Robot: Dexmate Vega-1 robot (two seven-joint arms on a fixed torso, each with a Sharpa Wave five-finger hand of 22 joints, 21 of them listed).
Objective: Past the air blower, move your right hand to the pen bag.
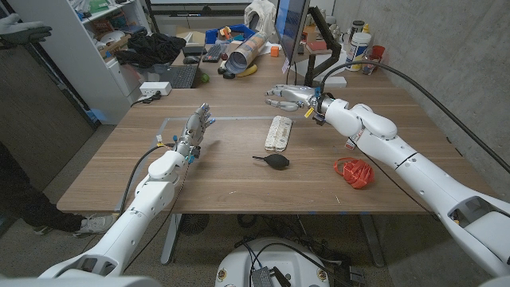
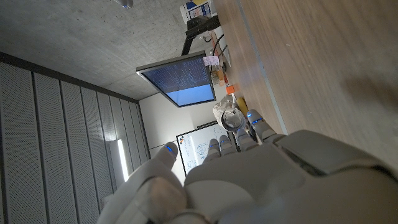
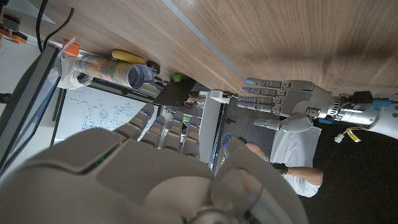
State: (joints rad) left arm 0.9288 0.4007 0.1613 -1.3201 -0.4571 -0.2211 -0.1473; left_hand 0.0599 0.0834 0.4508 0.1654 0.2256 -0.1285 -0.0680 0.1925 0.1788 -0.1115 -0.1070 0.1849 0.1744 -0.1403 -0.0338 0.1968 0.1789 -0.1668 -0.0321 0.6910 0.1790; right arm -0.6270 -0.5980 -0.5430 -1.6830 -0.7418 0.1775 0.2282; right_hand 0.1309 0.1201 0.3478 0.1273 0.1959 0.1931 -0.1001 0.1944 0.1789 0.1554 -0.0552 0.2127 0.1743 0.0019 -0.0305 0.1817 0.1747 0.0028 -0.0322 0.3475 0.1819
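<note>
My right hand [image 1: 288,96] hovers wide, empty, at 1 o'clock of the pen bag [image 1: 278,132]. The bag looks soft and light; I'd grip mid-body. Air blower [image 1: 273,160] sits at 6 o'clock.

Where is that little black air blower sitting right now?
In the head view, the air blower lies on the wooden table near its middle, just in front of the pen bag, with a red cord bundle off to its right.

No text, label or number can be made out. The whiteboard [image 3: 93,102] seen past the right hand [image 3: 168,180] carries handwriting too small to read, and the monitor [image 2: 180,78] beyond the left hand [image 2: 249,180] shows blurred lines of text.
</note>
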